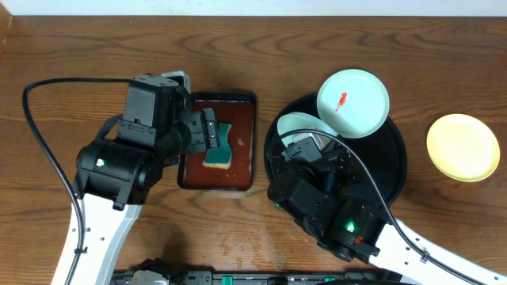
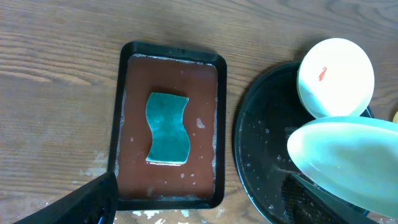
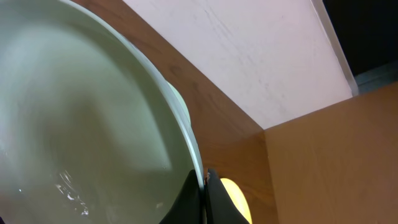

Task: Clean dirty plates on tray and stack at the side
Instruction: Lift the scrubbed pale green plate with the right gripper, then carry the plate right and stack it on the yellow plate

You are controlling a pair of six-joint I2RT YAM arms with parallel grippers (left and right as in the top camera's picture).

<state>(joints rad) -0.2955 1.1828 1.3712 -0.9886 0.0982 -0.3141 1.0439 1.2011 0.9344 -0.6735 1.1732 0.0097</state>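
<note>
My right hand (image 3: 204,193) is pinching the near rim of the tilted plate (image 1: 297,125), fingers pressed together on its edge. The plate is lifted off the flat and leaning over the left side of the black tray (image 1: 396,170). Its face looks pale and wet, with no red that I can see.

The smeared plate (image 1: 353,103) sits at the far side of the tray, partly over the rim, with a small red mark near its middle. The yellow plate (image 1: 463,147) lies alone on the bench (image 1: 79,47), well to the right of the tray.

My left hand (image 1: 207,136) hangs over the brown tray (image 1: 242,170), just left of the sponge (image 1: 216,148), which lies loose in it. Both of its fingers show in the left wrist view, so I can tell that it is spread.

My main worry is the edge grip. A wet, glossy rim held by two fingertips could slip or swing if I move it sideways quickly, and the plate would fall onto the tray. Carrying it right towards the yellow plate takes it close to the smeared plate, and a clip there could push that plate off the rim. The two arms are also near each other, so I need to watch they don't collide if the left one reaches across with the sponge.
</note>
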